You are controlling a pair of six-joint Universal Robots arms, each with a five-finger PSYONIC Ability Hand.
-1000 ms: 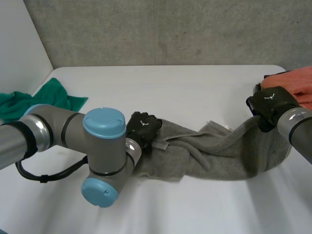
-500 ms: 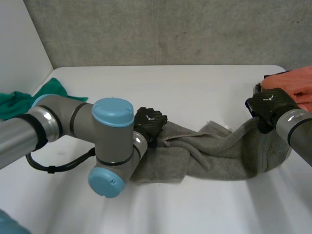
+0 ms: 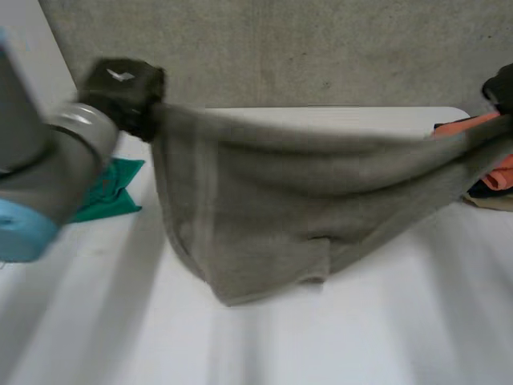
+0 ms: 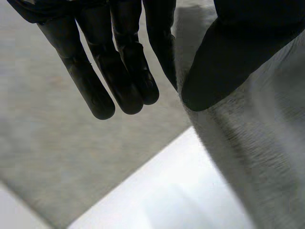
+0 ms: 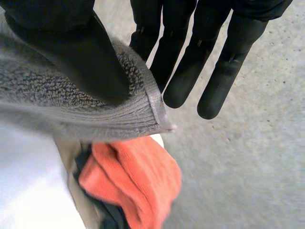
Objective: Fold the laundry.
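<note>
Above table, towel pinched by left robot hand, right robot hand

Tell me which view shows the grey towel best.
The head view: the whole grey towel hangs stretched between the left hand and the right hand, over the table. The left wrist view gives a strip of it pinched in that hand; the right wrist view gives a hemmed corner pinched likewise.
</note>
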